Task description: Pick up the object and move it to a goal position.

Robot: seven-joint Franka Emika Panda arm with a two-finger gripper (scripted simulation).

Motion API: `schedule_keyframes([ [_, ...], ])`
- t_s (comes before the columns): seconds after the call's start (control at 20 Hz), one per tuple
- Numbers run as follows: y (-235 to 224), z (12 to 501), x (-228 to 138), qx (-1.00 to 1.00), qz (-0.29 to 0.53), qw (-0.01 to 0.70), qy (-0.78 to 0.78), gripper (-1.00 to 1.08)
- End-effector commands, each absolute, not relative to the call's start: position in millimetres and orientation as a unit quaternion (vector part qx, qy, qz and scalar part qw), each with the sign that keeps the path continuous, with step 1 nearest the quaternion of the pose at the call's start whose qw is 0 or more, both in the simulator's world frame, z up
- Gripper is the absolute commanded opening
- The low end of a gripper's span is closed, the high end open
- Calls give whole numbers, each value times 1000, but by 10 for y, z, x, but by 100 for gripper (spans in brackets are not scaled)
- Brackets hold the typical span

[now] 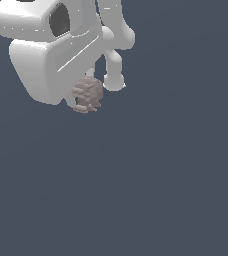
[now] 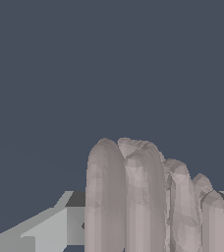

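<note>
The object is a small pinkish-brown lumpy blob with ridged layers. In the exterior view it sits just under the white gripper body, at the upper left of the picture. The gripper is closed around it, with the fingers mostly hidden behind the hand and the blob. In the wrist view the object fills the lower middle, with grey finger parts on either side of it. No surface shows under it.
The white arm and its hand fill the upper left of the exterior view. Everything else in both views is a plain dark blue-grey ground.
</note>
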State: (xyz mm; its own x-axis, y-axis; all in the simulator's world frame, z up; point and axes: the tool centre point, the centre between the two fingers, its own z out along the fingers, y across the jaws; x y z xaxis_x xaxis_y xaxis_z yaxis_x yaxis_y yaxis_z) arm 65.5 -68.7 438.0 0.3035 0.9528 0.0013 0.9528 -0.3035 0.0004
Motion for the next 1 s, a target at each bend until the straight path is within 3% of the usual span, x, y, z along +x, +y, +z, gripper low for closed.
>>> schedule_keyframes([
  [0.0, -690, 4511, 671, -807, 0, 0, -590, -100],
  [0.95, -699, 4968, 750, -808, 0, 0, -590, -100],
])
